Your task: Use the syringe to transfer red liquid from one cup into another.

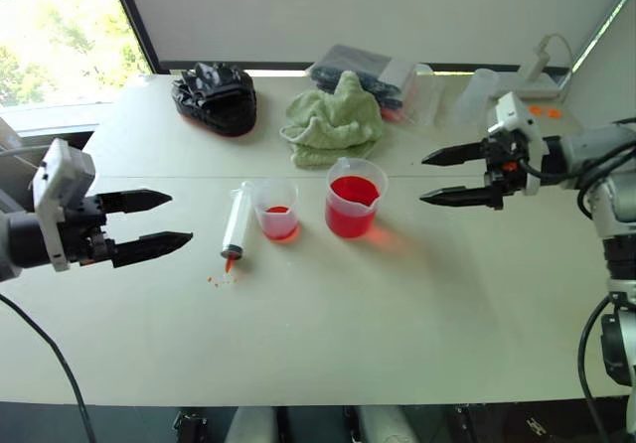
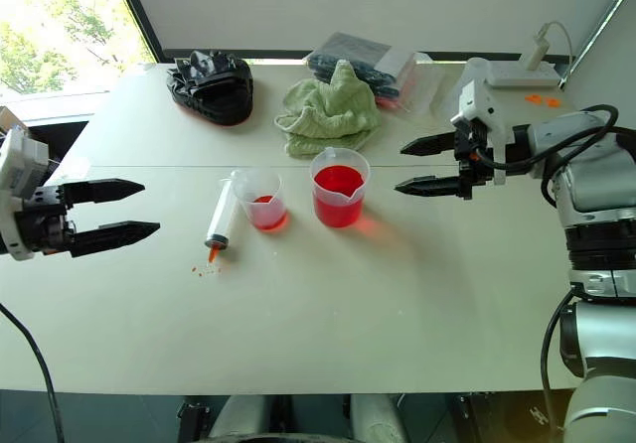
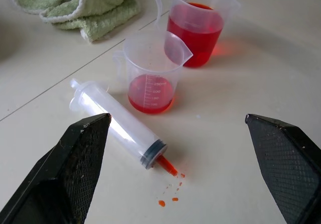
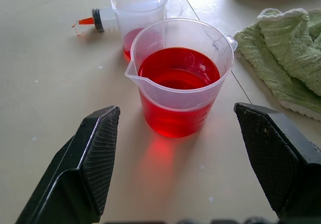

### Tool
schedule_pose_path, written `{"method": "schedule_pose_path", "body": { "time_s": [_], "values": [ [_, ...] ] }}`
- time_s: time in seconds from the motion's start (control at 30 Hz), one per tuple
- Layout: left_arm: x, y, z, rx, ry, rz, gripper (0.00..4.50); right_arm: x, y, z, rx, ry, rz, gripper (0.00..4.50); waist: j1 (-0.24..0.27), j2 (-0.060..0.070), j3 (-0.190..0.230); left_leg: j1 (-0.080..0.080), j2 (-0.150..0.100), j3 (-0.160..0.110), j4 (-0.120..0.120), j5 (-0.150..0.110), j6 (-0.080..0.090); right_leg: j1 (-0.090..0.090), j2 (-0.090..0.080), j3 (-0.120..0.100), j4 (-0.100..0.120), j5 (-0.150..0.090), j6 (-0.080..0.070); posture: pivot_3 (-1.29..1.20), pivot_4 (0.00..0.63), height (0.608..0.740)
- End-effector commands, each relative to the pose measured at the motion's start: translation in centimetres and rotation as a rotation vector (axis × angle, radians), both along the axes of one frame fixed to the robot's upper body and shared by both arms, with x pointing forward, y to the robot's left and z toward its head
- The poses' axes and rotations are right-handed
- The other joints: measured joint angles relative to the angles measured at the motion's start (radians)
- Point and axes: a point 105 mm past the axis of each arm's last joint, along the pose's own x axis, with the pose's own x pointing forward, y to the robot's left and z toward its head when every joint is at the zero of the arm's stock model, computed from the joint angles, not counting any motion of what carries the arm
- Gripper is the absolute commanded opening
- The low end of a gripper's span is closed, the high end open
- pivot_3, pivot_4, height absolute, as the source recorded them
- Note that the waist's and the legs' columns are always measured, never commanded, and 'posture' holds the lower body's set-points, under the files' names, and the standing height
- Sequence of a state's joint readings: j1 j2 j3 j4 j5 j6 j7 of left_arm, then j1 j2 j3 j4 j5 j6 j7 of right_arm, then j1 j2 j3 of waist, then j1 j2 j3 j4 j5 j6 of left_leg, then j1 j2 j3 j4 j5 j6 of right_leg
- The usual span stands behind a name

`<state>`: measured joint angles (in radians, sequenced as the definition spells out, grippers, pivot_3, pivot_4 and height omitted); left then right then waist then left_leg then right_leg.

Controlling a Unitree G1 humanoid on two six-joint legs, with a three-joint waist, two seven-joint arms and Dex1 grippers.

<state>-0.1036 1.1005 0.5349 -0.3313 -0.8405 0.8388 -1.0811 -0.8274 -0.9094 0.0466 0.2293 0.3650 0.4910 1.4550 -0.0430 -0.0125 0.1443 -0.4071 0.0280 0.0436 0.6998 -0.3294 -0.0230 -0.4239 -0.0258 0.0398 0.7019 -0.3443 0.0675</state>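
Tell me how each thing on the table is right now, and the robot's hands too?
syringe: lying flat, untouched, red drops by its tip.
large beaker: upright, about half full of red liquid.
small cup: upright, a little red liquid at the bottom.
green towel: crumpled.
left gripper: jaws open, empty.
right gripper: jaws open, empty.

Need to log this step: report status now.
Both pincers open, empty: left, right. Syringe flat on table beside small cup; beaker fuller. Red drips at syringe tip.
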Motion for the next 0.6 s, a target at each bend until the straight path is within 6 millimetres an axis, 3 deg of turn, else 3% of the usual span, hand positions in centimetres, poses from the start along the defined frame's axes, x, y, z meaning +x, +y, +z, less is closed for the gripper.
{"method": "schedule_pose_path", "body": {
  "time_s": [0.03,0.6],
  "values": [
    [-0.17,0.01,1.21,0.017,-0.056,-0.010,4.49,-0.32,0.17,1.23,-0.002,-0.050,0.015,3.83,0.000,0.000,0.000,0.000,0.000,0.000,0.000,0.000,0.000,0.000,0.000,0.000,0.000,0.000,0.000,0.00,0.150,0.740],
    [-0.03,0.25,0.98,0.025,-0.046,0.008,4.49,-0.45,0.38,1.00,0.008,-0.046,0.011,3.83,0.000,0.000,0.000,0.000,0.000,0.000,0.000,0.000,0.000,0.000,0.000,0.000,0.000,0.000,0.000,0.00,0.150,0.740]
  ]
}}
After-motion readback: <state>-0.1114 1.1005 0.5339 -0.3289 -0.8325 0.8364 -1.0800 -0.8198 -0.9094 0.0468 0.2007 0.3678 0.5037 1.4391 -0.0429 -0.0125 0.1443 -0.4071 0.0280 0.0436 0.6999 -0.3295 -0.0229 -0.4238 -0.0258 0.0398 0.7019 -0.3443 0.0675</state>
